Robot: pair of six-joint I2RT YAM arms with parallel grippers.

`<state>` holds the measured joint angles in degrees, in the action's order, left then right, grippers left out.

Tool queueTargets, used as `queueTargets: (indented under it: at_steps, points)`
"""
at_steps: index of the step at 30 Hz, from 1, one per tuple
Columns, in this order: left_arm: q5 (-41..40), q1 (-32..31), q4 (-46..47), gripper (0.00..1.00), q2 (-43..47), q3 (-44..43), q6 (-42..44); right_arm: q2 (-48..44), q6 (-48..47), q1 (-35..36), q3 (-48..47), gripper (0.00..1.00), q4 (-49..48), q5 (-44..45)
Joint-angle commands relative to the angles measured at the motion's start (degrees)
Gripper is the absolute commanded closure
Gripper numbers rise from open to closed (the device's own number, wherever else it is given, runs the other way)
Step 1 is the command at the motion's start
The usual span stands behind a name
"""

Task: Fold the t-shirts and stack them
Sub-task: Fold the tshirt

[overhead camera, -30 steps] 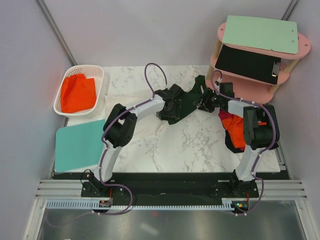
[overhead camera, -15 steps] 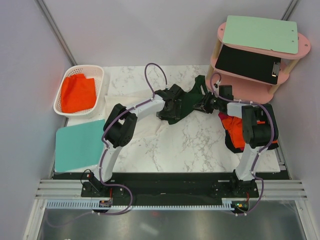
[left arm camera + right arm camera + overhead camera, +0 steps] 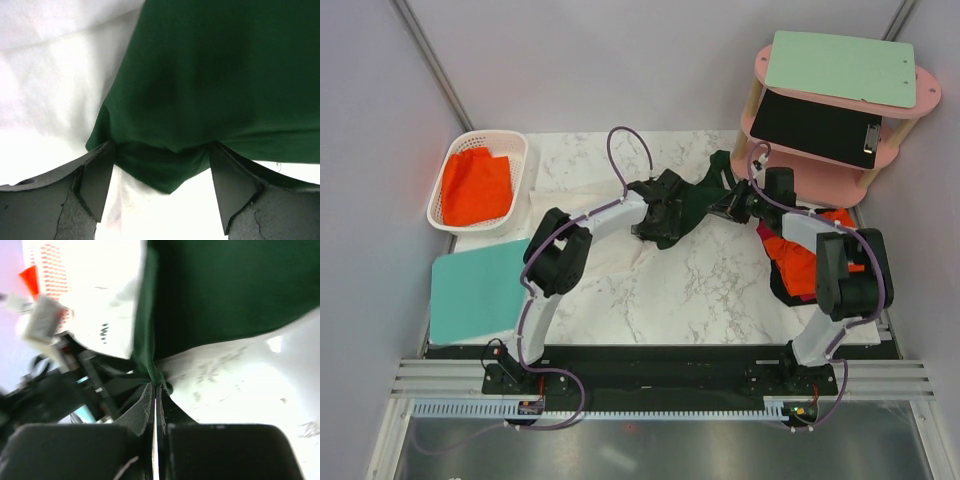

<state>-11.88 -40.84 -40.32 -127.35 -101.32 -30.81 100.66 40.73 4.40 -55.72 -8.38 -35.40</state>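
Note:
The dark green t-shirt [image 3: 698, 195] lies bunched at the back middle of the marble table, partly on the cream-white t-shirt [image 3: 560, 203], which is spread out to its left. My left gripper [image 3: 660, 208] stands open at the green shirt's left end. In the left wrist view a corner of the green shirt [image 3: 210, 75] lies between the wide fingers [image 3: 95, 180] of the left gripper [image 3: 160, 185], over white cloth [image 3: 50, 75]. My right gripper [image 3: 735, 205] is shut on the green shirt's right edge; the right wrist view shows the green cloth [image 3: 225, 285] pinched at the right gripper's [image 3: 156, 386] tips.
A white basket [image 3: 490, 137] holding orange cloth stands at the back left, with a teal board [image 3: 475, 290] in front of it. A pink two-tier shelf [image 3: 820, 180] with a mint board and a black clipboard stands back right. Red-orange cloth [image 3: 798, 262] lies by the right arm.
The right gripper has closed on the green shirt's edge, and the right arm's elbow has swung outward to the right. The left gripper has stayed open in place.

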Motion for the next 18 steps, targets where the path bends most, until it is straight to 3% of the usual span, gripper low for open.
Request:
queueTargets:
  at_steps: [1,2,3,4,11,18]
  points:
    - [-2.1,0.8,-2.6,0.17,6.9,2.0,1.1,-9.2,-2.1,0.3,0.7,1.00,2.6,-0.7]
    - [-2.4,0.8,-2.8,0.16,8.0,2.1,1.8,-10.3,-2.5,0.3,0.8,1.00,3.9,-0.7]
    - [-2.7,0.8,-3.0,0.02,9.4,2.5,2.1,-12.6,-2.9,0.3,1.1,1.00,5.2,-0.6]
    - [-3.0,0.9,-3.2,0.00,11.8,2.9,2.5,-13.8,-3.6,0.3,1.7,1.00,7.4,-0.6]
    - [-4.2,1.4,-3.5,0.00,26.3,8.4,3.6,-27.6,-8.6,0.3,5.9,1.00,22.5,1.2]
    - [-6.6,5.4,-3.5,0.00,37.6,21.1,3.1,-42.4,-12.2,0.1,8.4,1.00,43.8,6.3]
